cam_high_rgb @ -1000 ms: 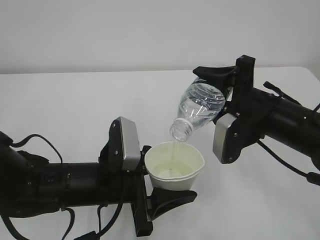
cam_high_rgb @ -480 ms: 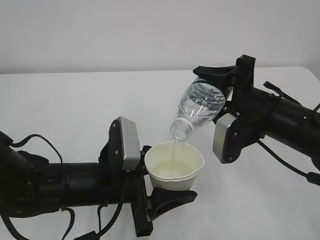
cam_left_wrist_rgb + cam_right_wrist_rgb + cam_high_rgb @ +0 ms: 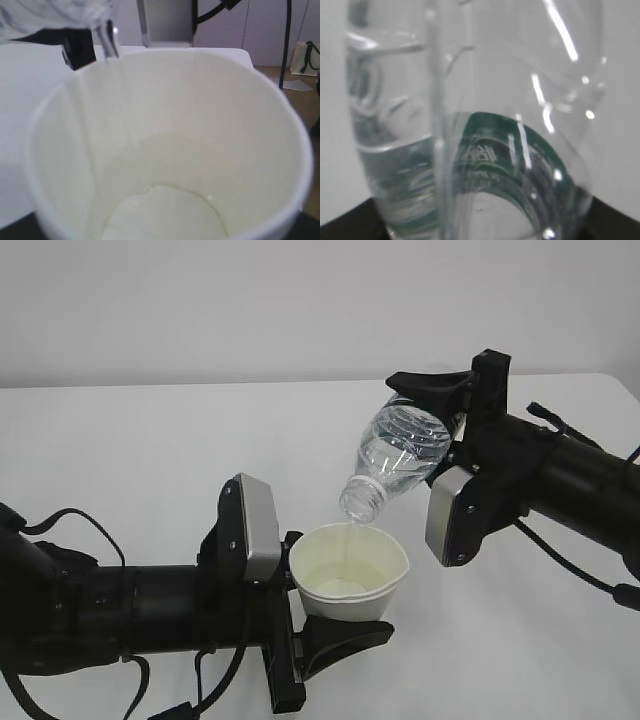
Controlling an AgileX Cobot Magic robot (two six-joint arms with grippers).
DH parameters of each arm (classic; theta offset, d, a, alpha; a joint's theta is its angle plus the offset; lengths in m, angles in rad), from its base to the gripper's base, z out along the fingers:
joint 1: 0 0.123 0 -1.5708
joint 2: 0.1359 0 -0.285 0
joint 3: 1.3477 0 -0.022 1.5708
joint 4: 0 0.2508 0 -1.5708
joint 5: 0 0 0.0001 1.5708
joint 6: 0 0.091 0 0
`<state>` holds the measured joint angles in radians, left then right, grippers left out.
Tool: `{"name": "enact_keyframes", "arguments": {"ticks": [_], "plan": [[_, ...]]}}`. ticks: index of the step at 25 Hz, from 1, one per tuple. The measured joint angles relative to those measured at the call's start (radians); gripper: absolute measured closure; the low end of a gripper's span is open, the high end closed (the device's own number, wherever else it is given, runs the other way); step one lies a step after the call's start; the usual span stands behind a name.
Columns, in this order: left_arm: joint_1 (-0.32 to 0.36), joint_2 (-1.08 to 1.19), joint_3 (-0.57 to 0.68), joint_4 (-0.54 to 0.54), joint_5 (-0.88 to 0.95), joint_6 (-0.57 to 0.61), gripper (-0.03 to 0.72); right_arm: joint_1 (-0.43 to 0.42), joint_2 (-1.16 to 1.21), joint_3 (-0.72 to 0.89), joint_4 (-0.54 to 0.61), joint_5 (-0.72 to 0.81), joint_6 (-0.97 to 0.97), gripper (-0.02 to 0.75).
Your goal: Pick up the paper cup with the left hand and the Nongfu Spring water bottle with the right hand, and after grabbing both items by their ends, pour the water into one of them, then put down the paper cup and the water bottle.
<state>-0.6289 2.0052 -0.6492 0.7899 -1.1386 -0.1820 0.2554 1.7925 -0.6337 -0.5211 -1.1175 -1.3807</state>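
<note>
A plain indoor test room, such as a lab or office, is suggested. A bare white surface (image 3: 150,440) is seen against an unmarked pale wall (image 3: 300,300). In the left wrist view, pale wall panels (image 3: 260,25), a brown floor (image 3: 295,100) and a light bag (image 3: 307,57) placed on it are seen behind the surface.

Tilted clear bottle (image 3: 400,455), thin water (image 3: 347,537) stream into upright cream cup (image 3: 349,572) below.
</note>
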Motion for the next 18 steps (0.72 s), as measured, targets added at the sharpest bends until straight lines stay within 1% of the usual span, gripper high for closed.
{"name": "enact_keyframes", "arguments": {"ticks": [18], "plan": [[0.0,0.0,0.0,0.0,0.0,0.0,0.229,0.0,0.0,0.0,0.002,-0.001,-0.019,0.281]]}}
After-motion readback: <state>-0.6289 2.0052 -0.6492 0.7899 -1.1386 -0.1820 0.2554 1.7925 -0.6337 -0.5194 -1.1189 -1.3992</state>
